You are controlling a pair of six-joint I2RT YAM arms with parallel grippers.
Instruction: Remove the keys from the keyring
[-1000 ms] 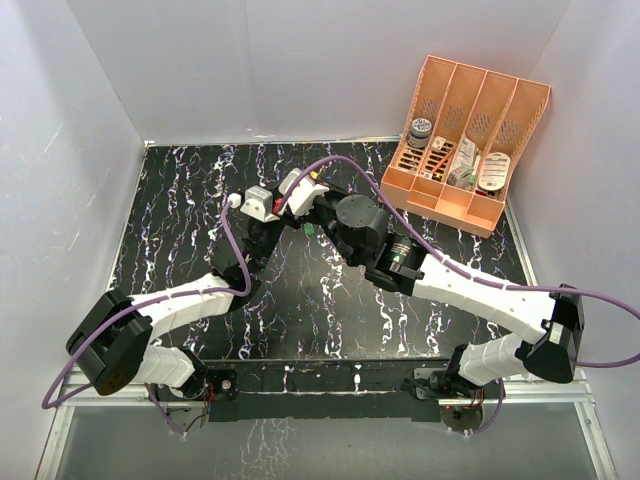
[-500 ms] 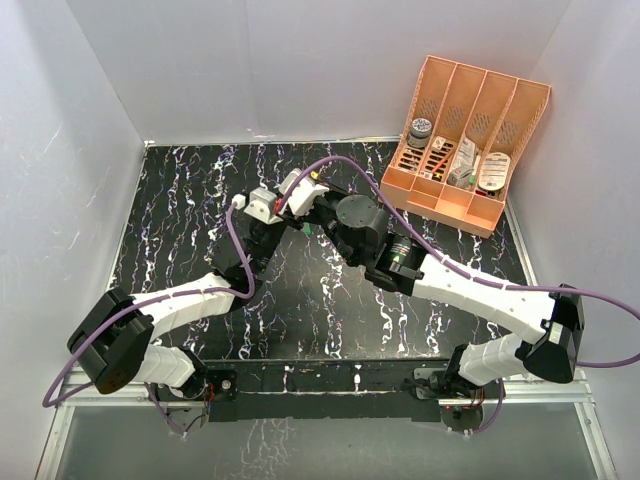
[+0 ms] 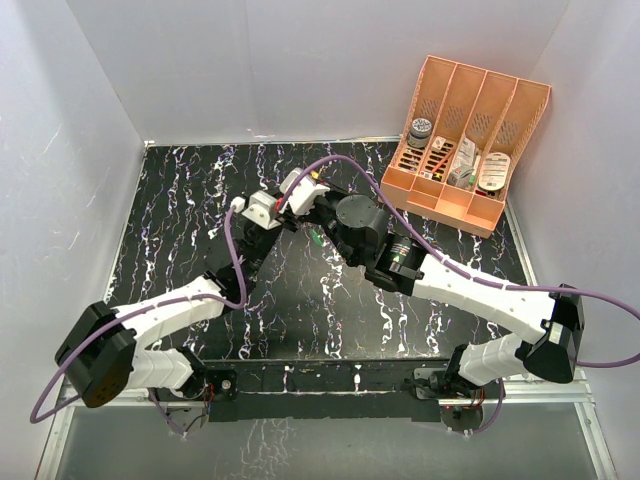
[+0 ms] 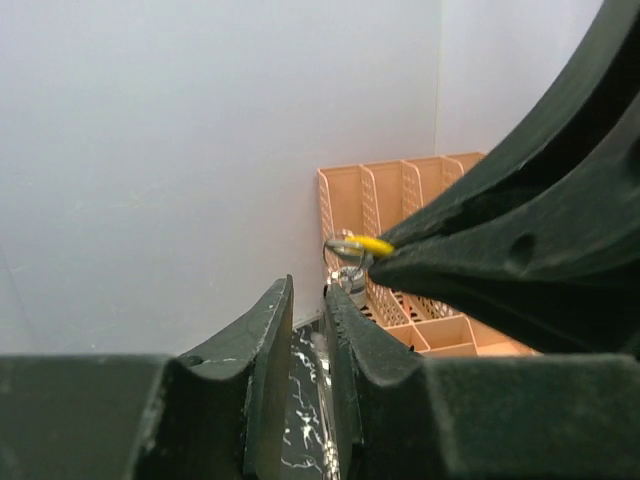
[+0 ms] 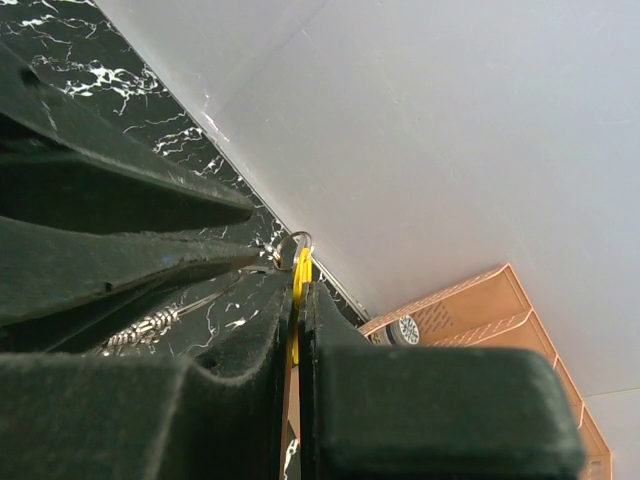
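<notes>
My right gripper (image 5: 300, 287) is shut on the yellow-orange key (image 5: 301, 264), whose head sticks out past the fingertips. The thin silver keyring (image 5: 292, 243) hangs off that key, and its wire runs down to a coiled ferrule. My left gripper (image 4: 308, 292) is closed to a narrow gap with the shiny wire lying in it. The key (image 4: 373, 244) and ring (image 4: 344, 250) sit just above its tips. In the top view both grippers meet above the middle of the table, left (image 3: 288, 220), right (image 3: 304, 214). A speck of bright green, the green key (image 3: 314, 236), hangs just below them.
An orange divided organizer (image 3: 470, 130) with small items leans against the back right wall; it also shows in the left wrist view (image 4: 400, 200). White walls close in the black marbled table (image 3: 180, 200). Purple cables loop over both arms.
The left arm's shoulder and elbow have swung down and left, and its gripper has shifted slightly right toward the right gripper. The right arm holds still.
</notes>
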